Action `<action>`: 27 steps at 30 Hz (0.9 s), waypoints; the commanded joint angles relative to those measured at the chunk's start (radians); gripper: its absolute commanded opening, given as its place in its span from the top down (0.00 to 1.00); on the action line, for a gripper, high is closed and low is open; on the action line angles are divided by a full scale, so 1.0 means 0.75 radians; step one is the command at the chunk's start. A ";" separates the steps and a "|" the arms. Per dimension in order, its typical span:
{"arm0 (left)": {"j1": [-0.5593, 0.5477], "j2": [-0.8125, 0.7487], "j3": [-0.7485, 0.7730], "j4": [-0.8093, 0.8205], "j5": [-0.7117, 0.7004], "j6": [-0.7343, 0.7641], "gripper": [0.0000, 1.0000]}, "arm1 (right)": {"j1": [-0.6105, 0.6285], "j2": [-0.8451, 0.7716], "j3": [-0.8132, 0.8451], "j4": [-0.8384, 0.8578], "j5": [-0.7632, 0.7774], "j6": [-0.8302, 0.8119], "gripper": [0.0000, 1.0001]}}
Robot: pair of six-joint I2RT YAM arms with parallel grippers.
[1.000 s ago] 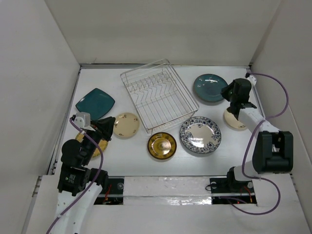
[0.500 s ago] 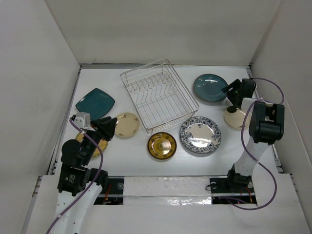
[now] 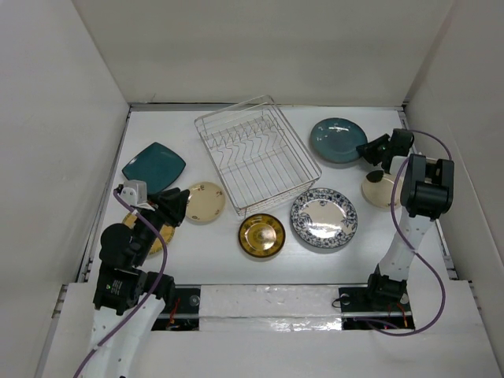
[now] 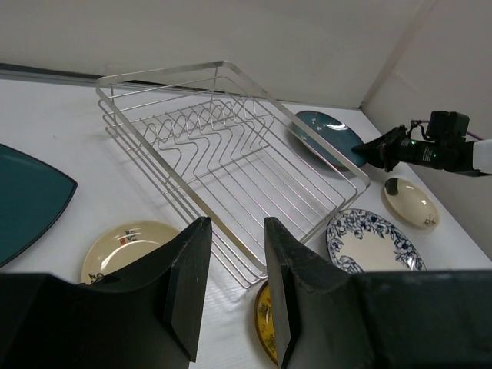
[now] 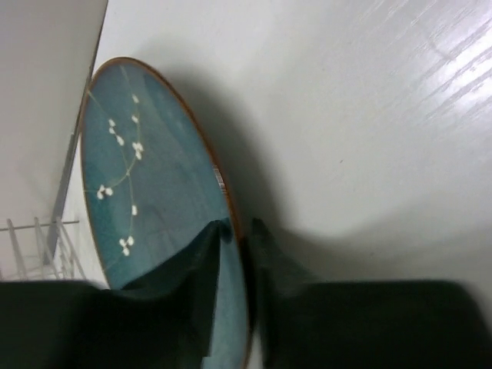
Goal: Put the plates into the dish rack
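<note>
White tabletop (image 3: 378, 252) boxed in by plain pale walls on three sides is all the room I have, with the dish rack (image 3: 260, 157) sitting askew at the far middle and no plate standing in it yet. What changed in the last second is on my right: the wrist that hung over the small cream plate (image 3: 376, 194) has swung down and over, and my right gripper (image 3: 370, 151) now lies low at the near-right rim of the dark teal round plate (image 3: 337, 140). From the wrist view the fingers stand narrow, one on each side of that rim (image 5: 234, 227), the teal face (image 5: 146, 192) running away to the left; whether they already pinch it I cannot tell. The plate looks flat on the table just right of the rack, so I judge this the start of the first pick, with lifting and slotting between the prongs to come. My left gripper (image 3: 169, 206) has not moved; it hovers with fingers parted and empty beside the cream plate with small motifs (image 3: 205, 201). The teal rounded-square plate (image 3: 153, 167), gold-brown plate (image 3: 261, 235) and blue-and-white plate (image 3: 324, 218) lie where they were.
</note>
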 commanded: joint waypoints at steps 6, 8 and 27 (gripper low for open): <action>-0.009 0.025 -0.014 0.060 -0.015 0.009 0.69 | -0.006 -0.097 -0.054 0.203 -0.010 0.089 1.00; -0.009 0.032 -0.014 0.058 -0.017 0.011 0.69 | -0.006 -0.175 -0.107 0.291 0.023 0.124 1.00; 0.028 0.083 -0.018 0.068 0.008 0.009 0.69 | 0.442 -0.736 0.217 0.002 0.375 -0.526 1.00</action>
